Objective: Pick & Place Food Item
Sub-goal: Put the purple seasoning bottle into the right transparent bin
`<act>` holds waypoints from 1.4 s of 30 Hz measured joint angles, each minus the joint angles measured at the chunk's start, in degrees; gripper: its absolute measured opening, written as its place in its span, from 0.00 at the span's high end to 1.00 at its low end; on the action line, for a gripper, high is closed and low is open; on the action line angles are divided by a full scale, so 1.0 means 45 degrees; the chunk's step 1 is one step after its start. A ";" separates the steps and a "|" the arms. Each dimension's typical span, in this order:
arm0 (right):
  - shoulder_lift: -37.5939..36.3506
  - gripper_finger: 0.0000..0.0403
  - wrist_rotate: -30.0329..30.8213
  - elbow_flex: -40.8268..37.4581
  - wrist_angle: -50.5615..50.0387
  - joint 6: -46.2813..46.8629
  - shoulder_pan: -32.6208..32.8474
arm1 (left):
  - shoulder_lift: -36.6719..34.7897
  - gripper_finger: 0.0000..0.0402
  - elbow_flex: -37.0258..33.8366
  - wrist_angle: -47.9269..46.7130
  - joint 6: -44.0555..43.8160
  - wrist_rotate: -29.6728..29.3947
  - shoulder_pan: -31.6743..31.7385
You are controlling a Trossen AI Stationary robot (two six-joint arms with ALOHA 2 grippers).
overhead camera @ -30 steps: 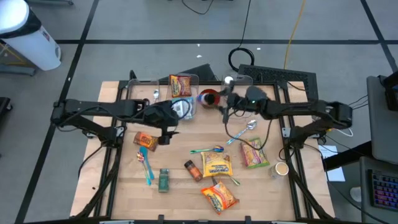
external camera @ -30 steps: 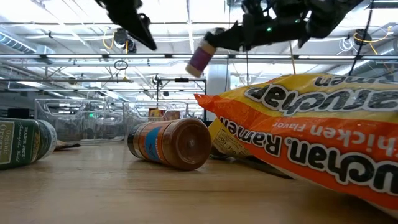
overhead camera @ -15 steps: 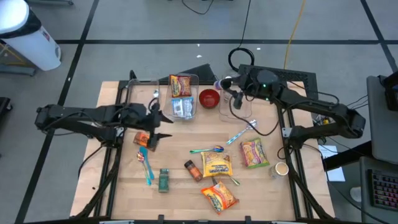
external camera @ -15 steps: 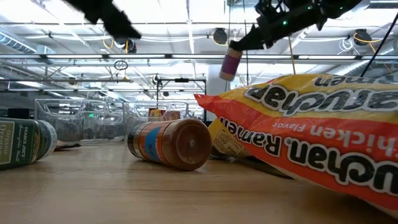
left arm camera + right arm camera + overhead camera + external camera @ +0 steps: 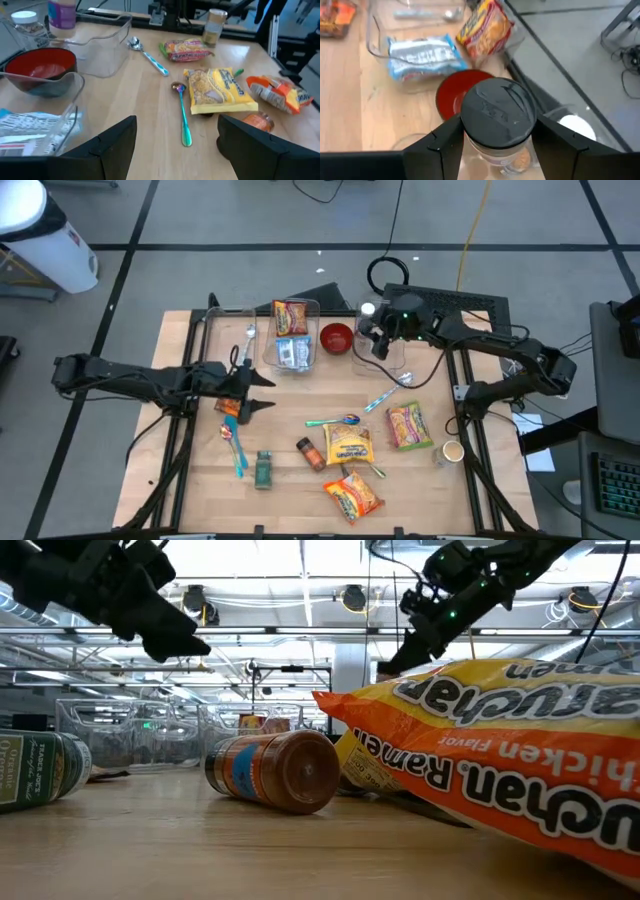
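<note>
Two arms work over the wooden surface (image 5: pixel 300 480). Three clear bins sit along its far edge, beside one red bowl (image 5: pixel 337 337). Four noodle packets lie about, one inside the middle bin (image 5: pixel 290 330). The right claw (image 5: pixel 495 150) is clamped on a dark-lidded jar (image 5: pixel 498 117), holding it over the right-hand bin (image 5: pixel 385 345); the jar's lower part is in view. The left claw (image 5: pixel 175 145), fingers apart and empty, hovers near the surface's left side, well apart from the jar.
</note>
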 joint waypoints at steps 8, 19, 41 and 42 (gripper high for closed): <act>0.0255 0.52 -0.0027 -0.0010 -0.1143 0.0000 0.0024 | 0.0002 0.30 -0.0151 0.0168 -0.0298 -0.0003 -0.0019; 0.0255 0.53 -0.0693 -0.1060 -0.0393 0.0560 0.0005 | 0.0005 0.30 -0.0151 0.0375 -0.0205 -0.0019 -0.0024; 0.1085 0.53 -0.0720 -0.2516 0.2584 0.1127 0.0005 | 0.0005 0.30 -0.0147 0.0544 0.0380 -0.0053 -0.0017; 0.1276 0.53 -0.0735 -0.2511 0.2765 0.1128 0.0005 | 0.0005 0.30 -0.0147 0.0607 0.0424 -0.0053 -0.0015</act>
